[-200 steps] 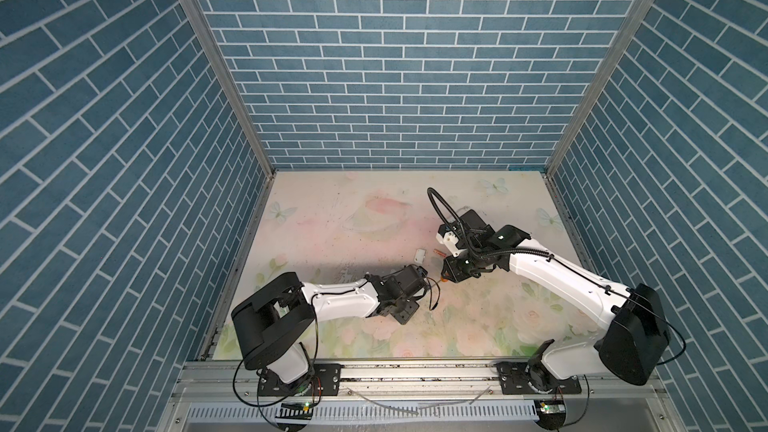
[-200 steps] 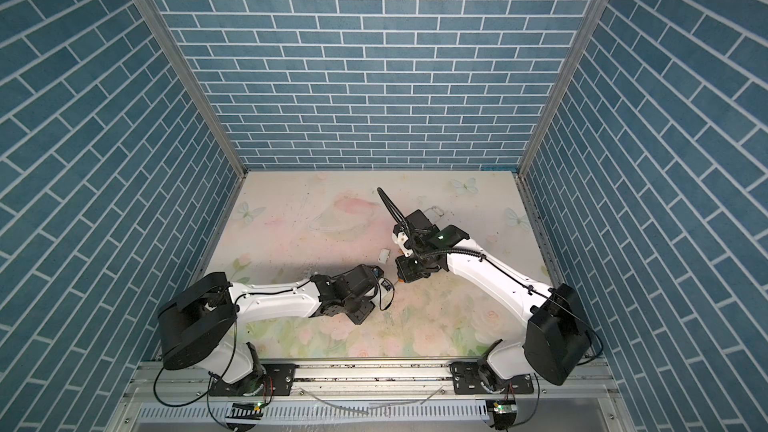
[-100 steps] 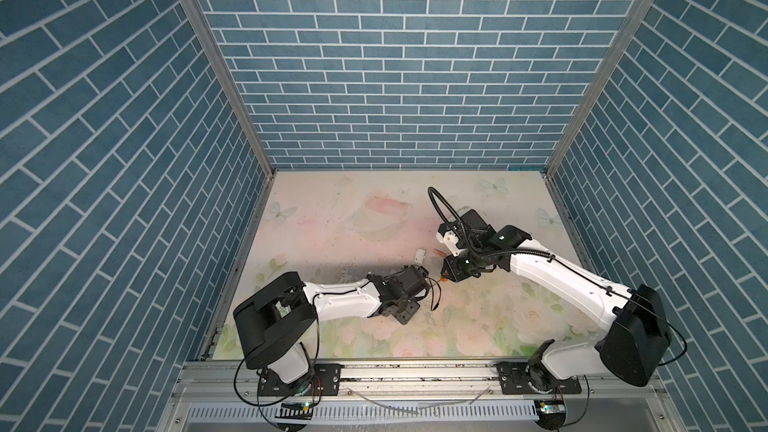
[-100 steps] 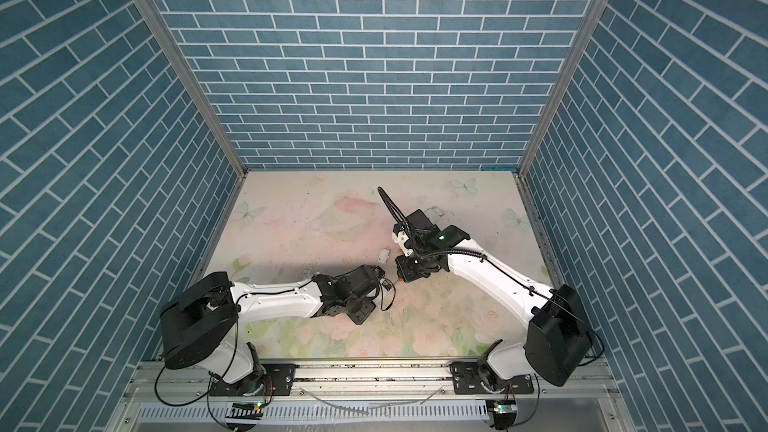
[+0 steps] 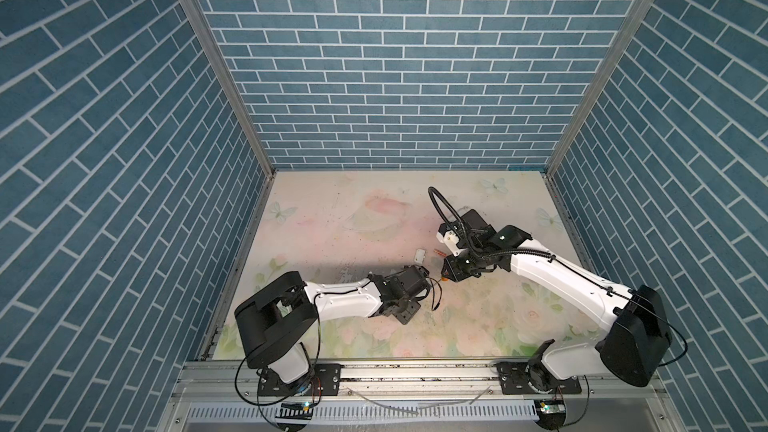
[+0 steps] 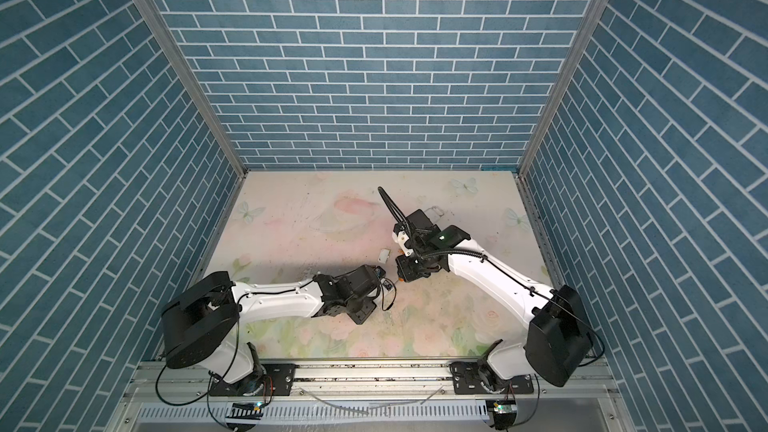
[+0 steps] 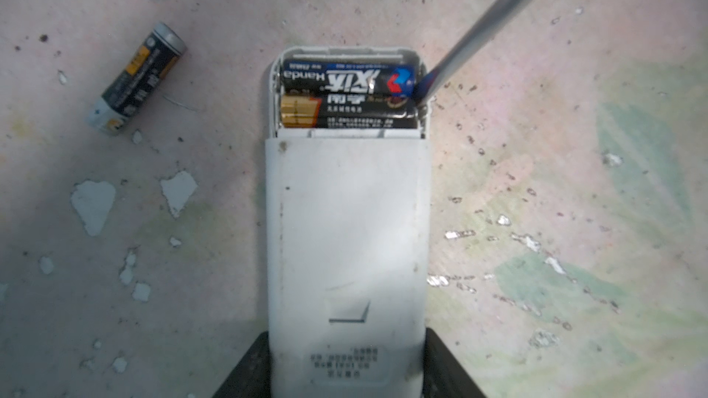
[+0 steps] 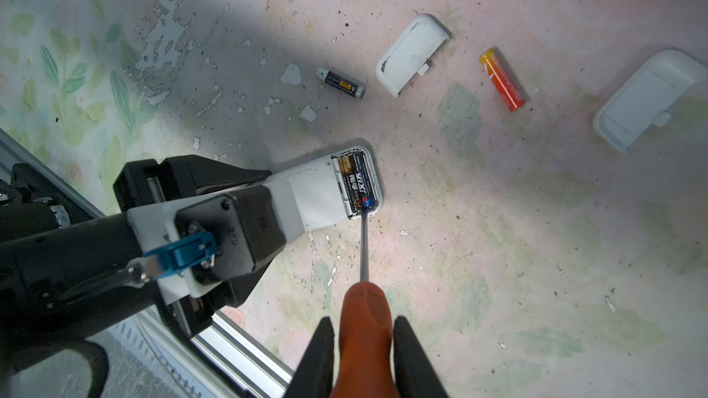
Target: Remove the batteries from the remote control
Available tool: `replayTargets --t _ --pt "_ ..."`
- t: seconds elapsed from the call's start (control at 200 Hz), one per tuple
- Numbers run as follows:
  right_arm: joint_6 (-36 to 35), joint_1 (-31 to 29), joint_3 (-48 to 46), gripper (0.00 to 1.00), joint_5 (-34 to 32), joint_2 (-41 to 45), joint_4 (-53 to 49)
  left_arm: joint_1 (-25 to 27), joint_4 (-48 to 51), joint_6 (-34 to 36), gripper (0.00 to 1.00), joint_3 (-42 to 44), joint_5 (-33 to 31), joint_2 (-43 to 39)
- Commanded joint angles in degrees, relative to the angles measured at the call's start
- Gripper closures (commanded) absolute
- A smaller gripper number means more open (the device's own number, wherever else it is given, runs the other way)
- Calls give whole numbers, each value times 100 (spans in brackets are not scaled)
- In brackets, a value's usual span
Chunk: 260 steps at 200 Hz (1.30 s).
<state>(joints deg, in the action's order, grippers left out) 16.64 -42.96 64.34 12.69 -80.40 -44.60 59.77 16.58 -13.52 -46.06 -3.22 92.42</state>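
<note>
My left gripper point(image 7: 346, 338) is shut on the white remote control point(image 7: 346, 231), which lies back up on the table with its compartment open. Two batteries, one black and blue point(image 7: 346, 80) and one black and gold point(image 7: 346, 111), sit side by side in it. My right gripper point(image 8: 363, 321) is shut on the orange screwdriver handle point(image 8: 366, 312). The screwdriver's tip point(image 8: 366, 204) rests at the end of the black and blue battery. A dark loose battery point(image 8: 341, 83) and an orange one point(image 8: 502, 79) lie on the table beyond the remote.
Two white covers point(image 8: 412, 53) point(image 8: 647, 99) lie on the floral table near the loose batteries; one cover point(image 5: 419, 256) shows in both top views. Both arms meet at the table's middle front. Blue brick walls enclose three sides. A metal rail point(image 5: 415, 371) runs along the front.
</note>
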Motion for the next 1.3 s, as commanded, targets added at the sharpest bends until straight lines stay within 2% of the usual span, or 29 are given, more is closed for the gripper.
replayTargets --t 0.0,1.295 --pt "51 -20 244 100 394 235 769 190 212 192 56 177 419 452" --pt "-82 -20 474 100 404 227 760 218 214 218 58 89 525 662"
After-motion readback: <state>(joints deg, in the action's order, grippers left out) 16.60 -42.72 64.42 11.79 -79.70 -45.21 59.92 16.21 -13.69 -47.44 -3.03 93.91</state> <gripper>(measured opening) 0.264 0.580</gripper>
